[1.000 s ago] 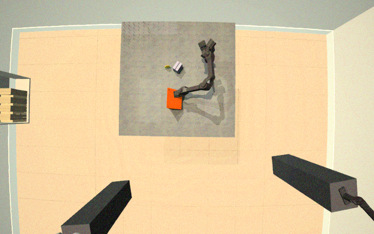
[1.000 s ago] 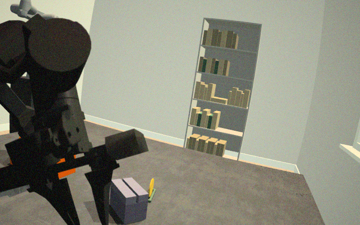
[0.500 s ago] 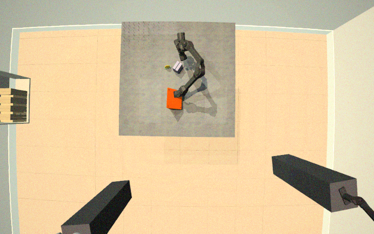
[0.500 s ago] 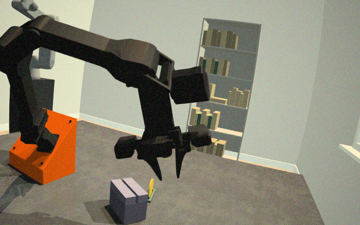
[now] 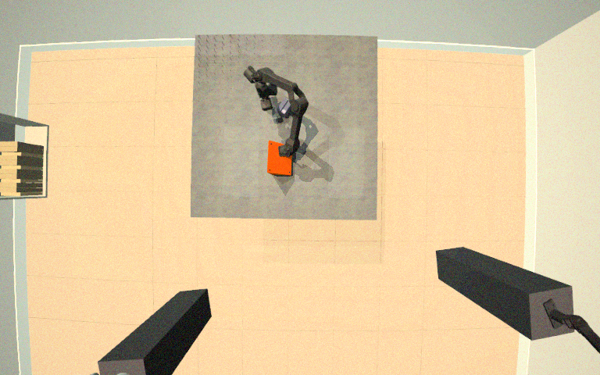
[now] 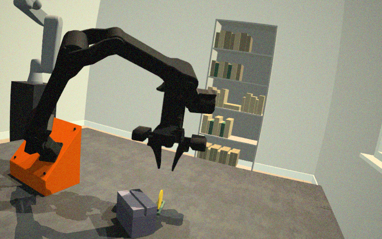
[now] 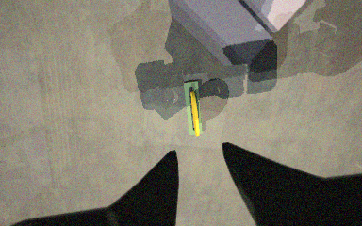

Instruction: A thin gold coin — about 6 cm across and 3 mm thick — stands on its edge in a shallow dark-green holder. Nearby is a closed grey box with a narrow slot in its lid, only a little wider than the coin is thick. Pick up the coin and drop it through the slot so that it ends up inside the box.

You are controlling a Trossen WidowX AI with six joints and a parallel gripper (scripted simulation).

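Observation:
The gold coin (image 6: 160, 199) (image 7: 194, 113) stands on edge in the green holder (image 6: 161, 208) (image 7: 189, 123). In the wrist view it is seen nearly edge-on. The closed grey box (image 5: 284, 107) (image 6: 130, 215) (image 7: 222, 28) stands close beside the holder, and its lid has a narrow dark slot. My gripper (image 6: 165, 170) (image 7: 199, 153) is open and empty, pointing down, with its fingertips well above the coin. In the wrist view the coin lies just ahead of the gap between the fingertips. The arm hides the coin and holder in the top view.
The arm's orange base (image 5: 275, 163) (image 6: 66, 157) stands on the grey table top (image 5: 230, 185) (image 6: 253, 208). The box is the nearest obstacle to the coin. A bookshelf (image 6: 239, 56) stands by the wall, and dark pedestals (image 5: 491, 287) stand on the floor outside the table area.

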